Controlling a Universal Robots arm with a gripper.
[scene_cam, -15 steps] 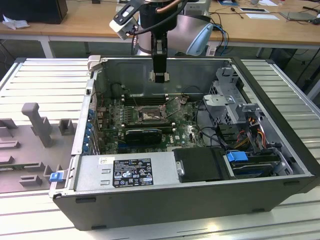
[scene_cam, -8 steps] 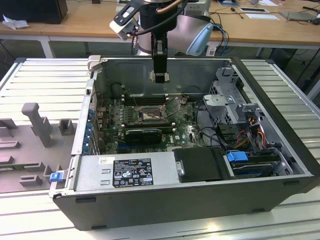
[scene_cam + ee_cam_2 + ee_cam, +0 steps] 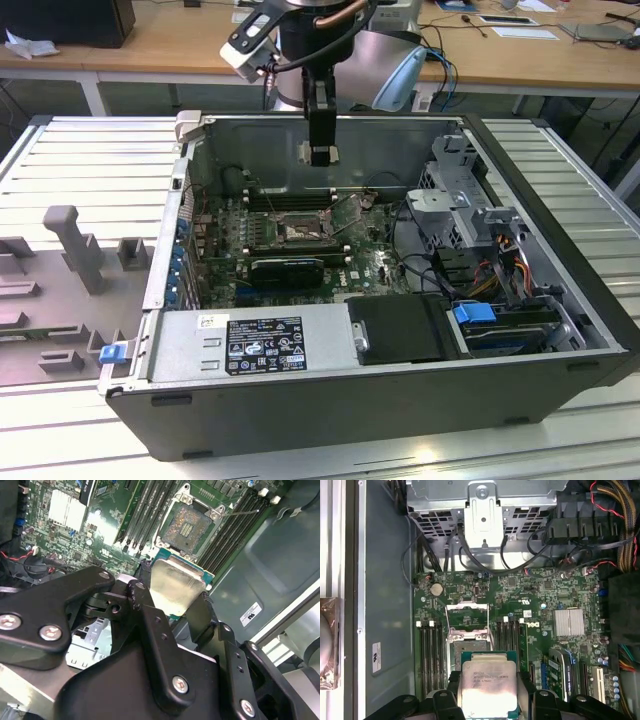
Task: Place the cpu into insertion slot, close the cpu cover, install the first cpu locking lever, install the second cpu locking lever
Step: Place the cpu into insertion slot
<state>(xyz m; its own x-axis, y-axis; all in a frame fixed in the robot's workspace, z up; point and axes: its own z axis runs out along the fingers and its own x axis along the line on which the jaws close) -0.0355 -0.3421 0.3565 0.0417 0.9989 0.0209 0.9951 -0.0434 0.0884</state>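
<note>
1. In the exterior view, the open computer case (image 3: 400, 400) lies on the ribbed counter (image 3: 90, 170). The tool (image 3: 320, 155) hangs inside the case, above the green board (image 3: 365, 270) and clearly apart from it. The insertion slot (image 3: 298, 231) is below the tool, a little toward the exterior view's left. The slot has no chip in it, so I judge the placing is not yet done.

2. In the second wrist view, the tool (image 3: 174, 597) is clenched on the cpu (image 3: 176, 580). Its black fingers (image 3: 150, 615) press on two opposite edges of the chip. The insertion slot (image 3: 187, 527) shows its dark pin field uncovered, between the long black memory slots (image 3: 145, 510). A thin metal lever (image 3: 240, 513) stands beside it. The grasp is only on the edges. If the chip slides or tilts between the fingers, one corner could meet the pins first and bend them.

3. In the first wrist view, the cpu (image 3: 487, 687) sits flat in the tool (image 3: 488, 707), silvery top toward the camera. The insertion slot (image 3: 469, 642) lies near it on the board. The cpu cover (image 3: 468, 607) is lifted open at the far edge of the slot. The chip does not look exactly centred over the slot. A descent from this position could put it on the metal surround. A finger could also catch the raised cover. Whether its turn matches the slot, I cannot tell.
</note>
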